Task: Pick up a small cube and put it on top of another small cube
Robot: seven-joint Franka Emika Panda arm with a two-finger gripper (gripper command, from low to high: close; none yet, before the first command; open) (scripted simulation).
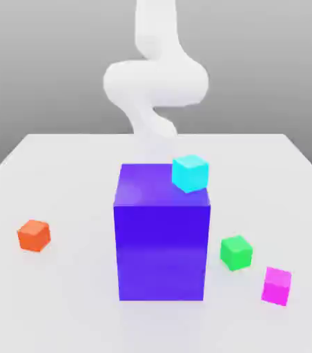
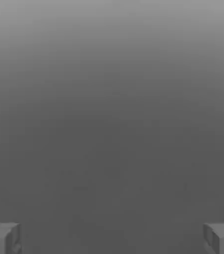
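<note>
Outside, a small glossy cyan cube (image 1: 190,172) sits on a tall smooth blue block (image 1: 161,234); matte orange (image 1: 34,235), green (image 1: 236,252) and magenta (image 1: 277,285) cubes dot the white worktop (image 1: 62,289). Hand view: grey fingertips (image 2: 2,238) far apart, jaws released, empty.

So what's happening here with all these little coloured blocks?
A white robot arm rises behind a big purple block on a white table. Its gripper is open and holds nothing. A cyan cube sits on the purple block's top corner. An orange cube, a green cube and a magenta cube lie apart on the table, none stacked yet.
</note>
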